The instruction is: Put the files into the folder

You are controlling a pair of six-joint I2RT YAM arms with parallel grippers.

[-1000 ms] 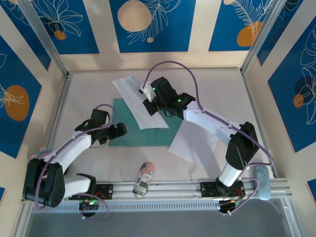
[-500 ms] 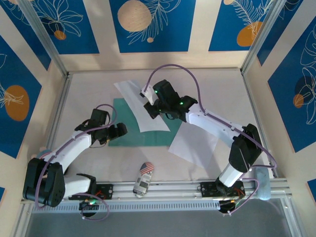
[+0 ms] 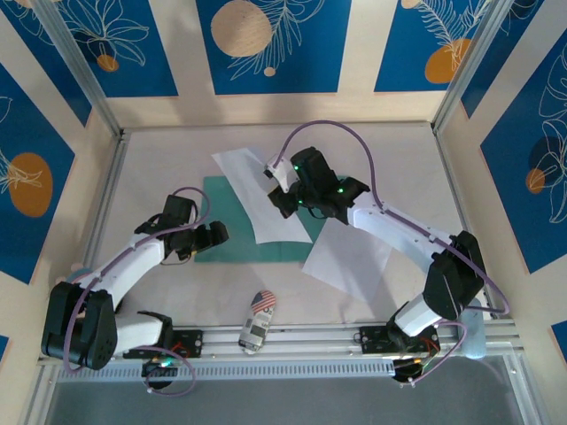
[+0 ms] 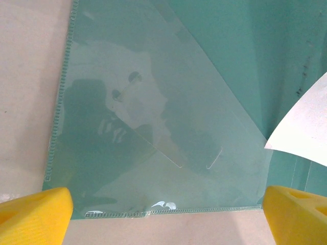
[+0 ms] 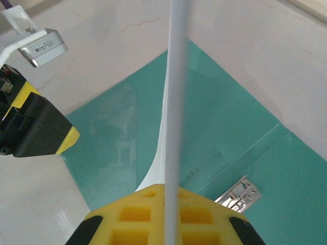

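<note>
Tabletop count. White paper files: two, the far sheet [image 3: 248, 190] and the near sheet [image 3: 347, 255]. Green folder [image 3: 230, 247]: one. Metal clip [image 5: 238, 191] inside the folder: one. Toy car [image 3: 257, 320]: one. Robot arms: two, left arm [image 3: 133, 259] and right arm [image 3: 399, 228].

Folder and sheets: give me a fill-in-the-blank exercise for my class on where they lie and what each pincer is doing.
1. The right pincer grips one white sheet by its edge, so its jaws are ___.
2. The left pincer hangs above the folder with its jaws ___.
3. In the top view, the second sheet lies flat on the folder's ___ side.
Missing words: shut; open; right.
</note>
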